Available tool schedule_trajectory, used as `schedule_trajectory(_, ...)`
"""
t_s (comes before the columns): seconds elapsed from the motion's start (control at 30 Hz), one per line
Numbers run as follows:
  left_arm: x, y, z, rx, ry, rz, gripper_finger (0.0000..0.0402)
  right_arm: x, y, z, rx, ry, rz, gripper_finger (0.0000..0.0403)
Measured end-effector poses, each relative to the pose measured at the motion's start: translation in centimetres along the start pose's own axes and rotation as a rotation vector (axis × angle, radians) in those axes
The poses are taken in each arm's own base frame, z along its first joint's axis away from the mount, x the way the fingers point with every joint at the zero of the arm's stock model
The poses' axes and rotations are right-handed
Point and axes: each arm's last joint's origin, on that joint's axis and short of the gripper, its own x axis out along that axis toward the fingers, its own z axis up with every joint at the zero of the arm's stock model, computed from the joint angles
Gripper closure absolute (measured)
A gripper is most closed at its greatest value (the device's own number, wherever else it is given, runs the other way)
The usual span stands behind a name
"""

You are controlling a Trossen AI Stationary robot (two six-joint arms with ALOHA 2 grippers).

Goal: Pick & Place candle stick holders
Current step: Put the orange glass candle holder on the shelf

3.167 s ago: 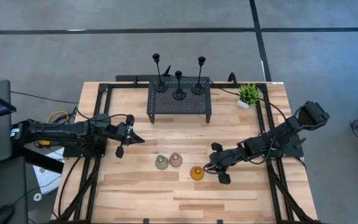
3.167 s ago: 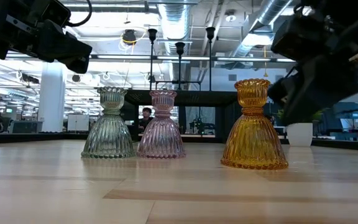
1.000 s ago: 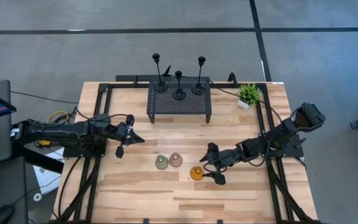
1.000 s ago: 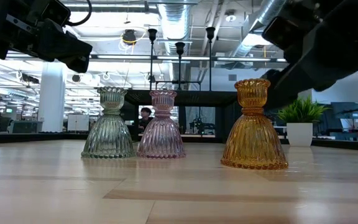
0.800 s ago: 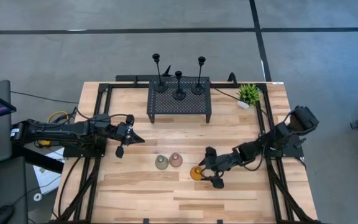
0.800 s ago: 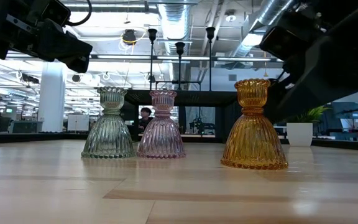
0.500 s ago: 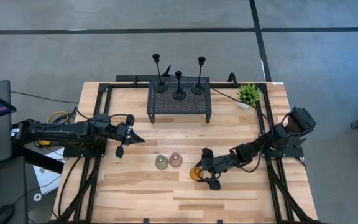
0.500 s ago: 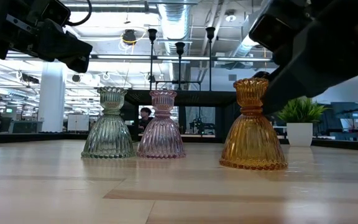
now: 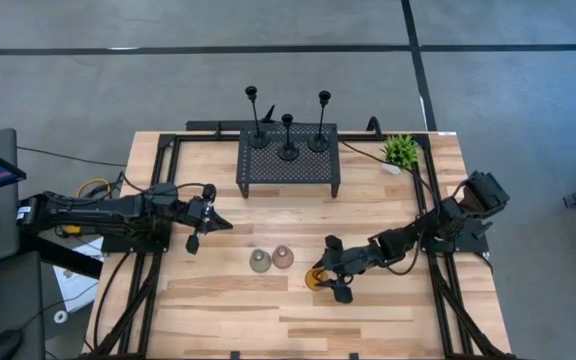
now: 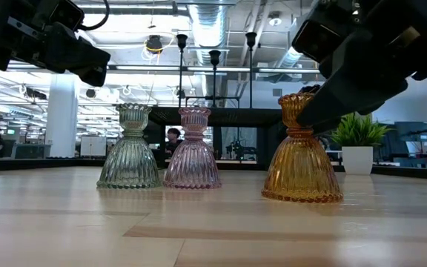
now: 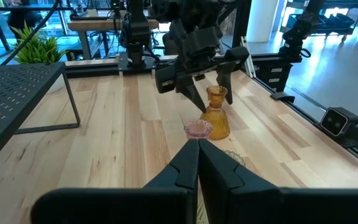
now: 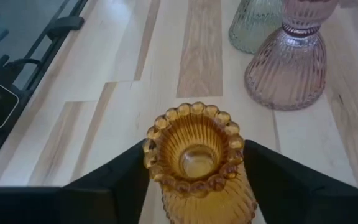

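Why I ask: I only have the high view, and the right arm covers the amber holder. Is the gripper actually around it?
Observer: Yes. In the right wrist view the amber holder has its cup top between the right gripper's two fingers, one on each side. They look open; I can't tell if they touch it.
Operator: Has it tipped?
Observer: No. The low view shows it upright, with its base flat on the table.
Operator: Is the pink holder in the way?
Observer: No. The wrist view shows bare wood between the pink holder and the amber one.
Operator: And the left arm?
Observer: Its own camera shows the left gripper shut and empty.
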Motion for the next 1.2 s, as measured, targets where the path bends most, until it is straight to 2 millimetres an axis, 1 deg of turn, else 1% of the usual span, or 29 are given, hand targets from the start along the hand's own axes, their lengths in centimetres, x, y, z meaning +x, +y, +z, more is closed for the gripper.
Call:
schedule_trajectory(0.33, 0.0, 0.0, 0.0, 0.001, -0.002, 0.0, 0.0392, 0.0, 0.0, 0.0, 0.0, -0.003, 0.001, 0.0242)
schedule_trajectory(0.5, 0.0, 0.0, 0.0, 0.001, -0.002, 0.0, 0.0392, 0.0, 0.0, 0.0, 0.0, -0.002, 0.001, 0.0274)
schedule_trajectory(0.6, 0.0, 0.0, 0.0, 0.001, -0.002, 0.0, 0.0392, 0.0, 0.0, 0.0, 0.0, -0.003, 0.001, 0.0278)
schedule_trajectory(0.73, 0.0, 0.0, 0.0, 0.001, -0.002, 0.0, 0.0392, -0.3, 0.0, 0.3, 0.002, -0.006, 0.002, 0.0265)
schedule_trajectory(0.87, 0.0, 0.0, 0.0, 0.001, -0.002, 0.0, 0.0392, -1.0, -0.3, 1.2, 0.015, -0.048, 0.006, 0.026)
schedule_trajectory(1.07, 0.0, 0.0, 0.0, 0.001, -0.003, 0.0, 0.0392, -2.4, -1.1, 2.7, 0.023, -0.099, -0.011, 0.0281)
schedule_trajectory(1.2, 0.0, 0.0, 0.0, 0.001, -0.002, 0.0, 0.0392, -3.5, -1.9, 3.8, 0.044, -0.133, -0.032, 0.0274)
